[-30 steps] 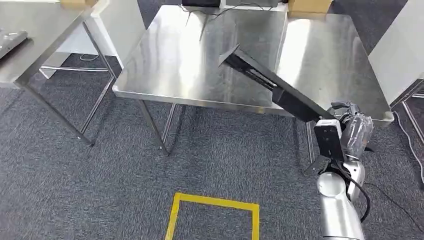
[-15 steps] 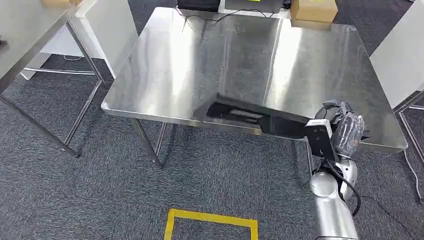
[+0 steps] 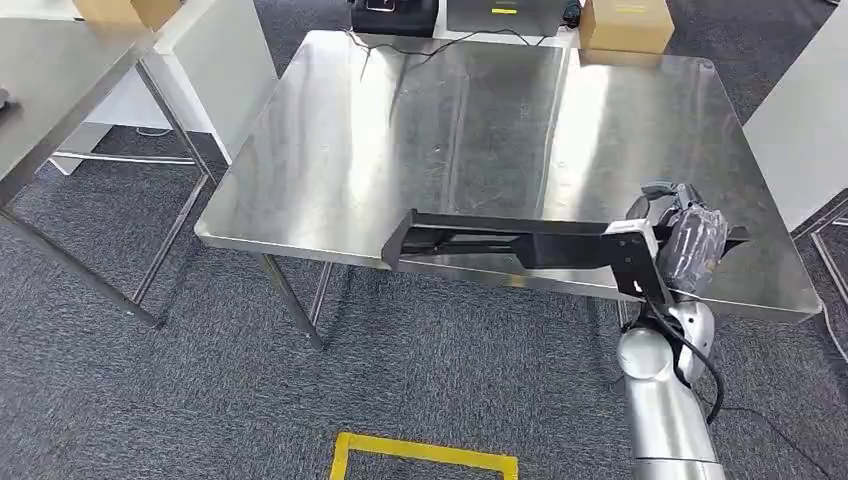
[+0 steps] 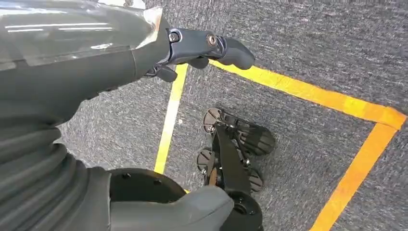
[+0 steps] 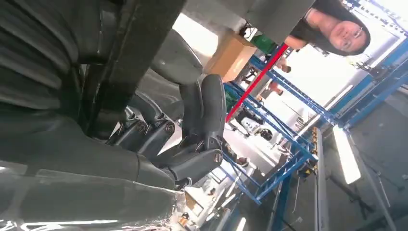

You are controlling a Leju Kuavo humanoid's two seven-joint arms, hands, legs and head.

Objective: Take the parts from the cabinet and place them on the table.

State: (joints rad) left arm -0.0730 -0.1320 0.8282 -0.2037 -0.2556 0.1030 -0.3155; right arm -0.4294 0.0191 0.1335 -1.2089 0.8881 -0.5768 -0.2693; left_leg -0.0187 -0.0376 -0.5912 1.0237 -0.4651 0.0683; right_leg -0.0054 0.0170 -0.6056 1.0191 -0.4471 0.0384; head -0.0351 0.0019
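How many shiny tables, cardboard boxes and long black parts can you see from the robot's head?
Steel tables: 2 (big one, another at the left)
Cardboard boxes: 2 ()
Long black parts: 1, held by the right robot hand
Total: 5

The part [image 3: 500, 240] is a long, flat black metal bar with a slotted middle and an angled end. It lies nearly level across the lower middle of the frame, over the near edge of the steel surface [image 3: 350, 150], its right end held in the right robot hand [image 3: 680, 245].
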